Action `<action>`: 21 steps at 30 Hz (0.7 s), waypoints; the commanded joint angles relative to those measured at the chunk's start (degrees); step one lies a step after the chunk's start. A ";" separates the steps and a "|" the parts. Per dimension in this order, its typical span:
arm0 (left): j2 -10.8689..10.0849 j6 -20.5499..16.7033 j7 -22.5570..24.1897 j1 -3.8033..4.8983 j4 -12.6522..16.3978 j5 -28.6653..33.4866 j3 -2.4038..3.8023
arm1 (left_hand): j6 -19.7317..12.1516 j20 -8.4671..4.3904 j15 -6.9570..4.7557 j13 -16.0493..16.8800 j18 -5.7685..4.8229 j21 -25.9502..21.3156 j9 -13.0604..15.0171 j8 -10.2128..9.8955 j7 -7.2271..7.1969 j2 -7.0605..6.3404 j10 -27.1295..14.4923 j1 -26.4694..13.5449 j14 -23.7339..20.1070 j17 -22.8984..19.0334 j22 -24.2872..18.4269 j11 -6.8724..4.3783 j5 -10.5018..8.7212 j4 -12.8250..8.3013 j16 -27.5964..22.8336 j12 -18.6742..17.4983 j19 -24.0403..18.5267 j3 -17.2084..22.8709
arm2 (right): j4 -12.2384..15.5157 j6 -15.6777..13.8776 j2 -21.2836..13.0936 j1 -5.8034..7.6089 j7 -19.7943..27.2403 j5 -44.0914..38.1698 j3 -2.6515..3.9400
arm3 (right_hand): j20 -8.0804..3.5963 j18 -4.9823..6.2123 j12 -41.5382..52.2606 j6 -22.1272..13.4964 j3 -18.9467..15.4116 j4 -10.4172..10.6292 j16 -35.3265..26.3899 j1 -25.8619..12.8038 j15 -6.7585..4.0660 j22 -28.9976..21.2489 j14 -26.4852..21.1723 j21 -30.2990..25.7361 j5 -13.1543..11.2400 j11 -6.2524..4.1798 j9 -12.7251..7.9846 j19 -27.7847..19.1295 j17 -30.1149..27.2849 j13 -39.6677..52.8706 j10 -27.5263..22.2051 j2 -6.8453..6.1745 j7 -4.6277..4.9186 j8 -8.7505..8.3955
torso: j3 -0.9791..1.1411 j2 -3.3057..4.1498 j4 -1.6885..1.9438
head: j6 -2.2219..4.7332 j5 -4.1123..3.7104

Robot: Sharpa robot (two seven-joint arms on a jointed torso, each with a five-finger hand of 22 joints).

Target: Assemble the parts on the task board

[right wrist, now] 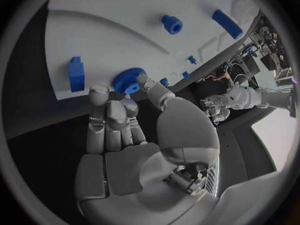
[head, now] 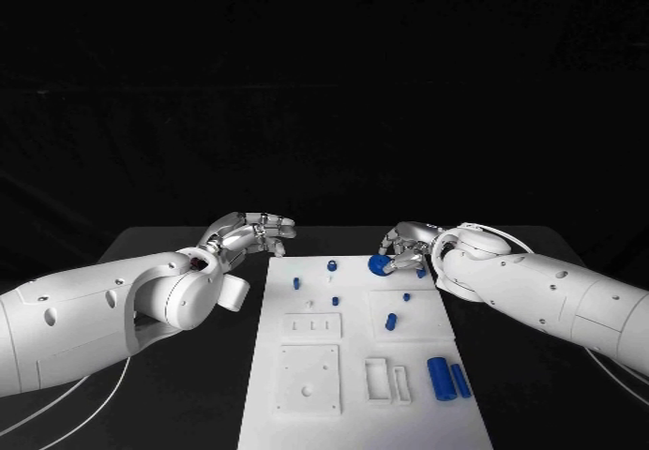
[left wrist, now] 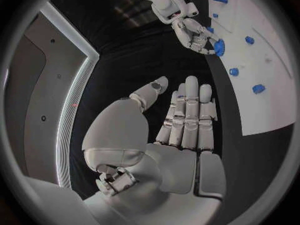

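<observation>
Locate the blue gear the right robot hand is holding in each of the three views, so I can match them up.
Head view: blue gear at the right robot hand's fingertips, over the task board's far end.
Left wrist view: gear in the far hand, at the board's edge.
Right wrist view: gear at the fingertips, over the board.
Shared landmark: the white task board.

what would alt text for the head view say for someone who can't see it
The robot's right hand holds a blue gear at the far end of a white task board on a black table, while its left hand hovers empty beside the board. Small blue parts, including two cylinders, sit on the board.
</observation>
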 commanded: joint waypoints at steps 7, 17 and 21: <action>0.07 0.94 0.65 0.07 0.10 0.12 0.04 | -0.46 -0.01 -0.09 0.03 1.37 0.36 0.06 -0.39 -0.01 -0.31 -0.35 -0.51 -0.38 -0.11 0.88 0.21 -0.20 0.26 0.40 -0.19 -0.34 -0.04 | -0.65 1.26 0.54 -0.42 -0.06 -0.58 0.00 | -0.04 2.46 0.25 1.49 0.38 0.09 -0.34 -1.17 0.28 1.19 0.19 0.51 -0.20 0.11 -0.11 -0.48 0.26 -0.19 0.21 -0.20 1.10 0.19 | 0.05 0.03 -0.01 | -0.09 0.01; 0.08 1.02 0.58 0.07 0.17 0.11 0.04 | -0.46 -0.01 -0.09 0.03 1.38 0.37 0.07 -0.39 -0.02 -0.31 -0.36 -0.47 -0.40 -0.14 0.87 0.21 -0.21 0.23 0.42 -0.20 -0.36 -0.02 | -1.53 1.58 0.64 -1.01 -0.13 -1.34 0.00 | -0.09 2.46 0.33 1.98 0.38 0.11 -0.49 -1.94 0.33 1.15 0.27 0.67 0.54 0.16 -0.08 -0.53 0.51 -0.44 0.08 -0.05 1.14 0.44 | 0.11 0.04 0.01 | 0.03 0.15; 0.02 1.00 0.54 0.07 0.17 0.05 0.04 | -0.47 -0.01 -0.09 0.03 1.39 0.38 0.08 -0.39 -0.01 -0.30 -0.36 -0.46 -0.40 -0.15 0.87 0.21 -0.21 0.23 0.43 -0.20 -0.37 -0.01 | -1.88 1.77 0.71 -1.24 0.11 -1.31 0.00 | -0.12 2.46 0.45 2.74 0.62 0.21 -0.62 -2.30 0.13 1.12 0.33 0.78 0.87 -0.07 0.06 -0.54 0.70 -0.58 0.10 0.29 0.90 0.84 | 0.11 0.03 -0.07 | -0.19 0.24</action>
